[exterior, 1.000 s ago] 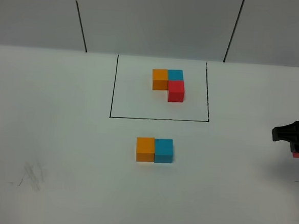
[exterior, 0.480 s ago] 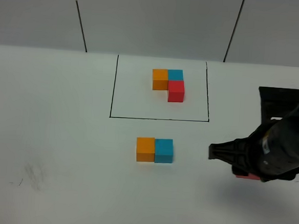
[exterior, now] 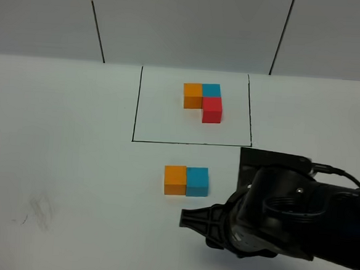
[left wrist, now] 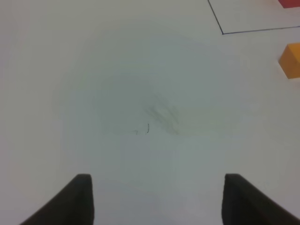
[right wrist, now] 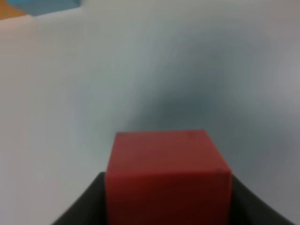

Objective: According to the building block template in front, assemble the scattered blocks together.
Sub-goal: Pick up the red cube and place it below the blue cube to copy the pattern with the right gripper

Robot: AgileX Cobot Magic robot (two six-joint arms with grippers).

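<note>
White table (exterior: 69, 133), framed template (exterior: 207, 98), orange cube (exterior: 175, 180), teal cube (exterior: 197, 181)

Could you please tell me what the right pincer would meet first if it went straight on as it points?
Likely only bare table: the right pincer, gripping the red cube, points past the near side of the teal cube, not at it. Its height is unclear.

In the high view the right claw (exterior: 189, 219) and its arm hide whatever sits between the fingers. From the right wrist, the red cube (right wrist: 168, 178) in that claw is blurred, its near part cut off. Well ahead of the claw, the teal cube (right wrist: 51, 5) and the orange cube (right wrist: 5, 14) are clipped slivers. The left claw (left wrist: 157, 201) shows only finger stubs.
</note>
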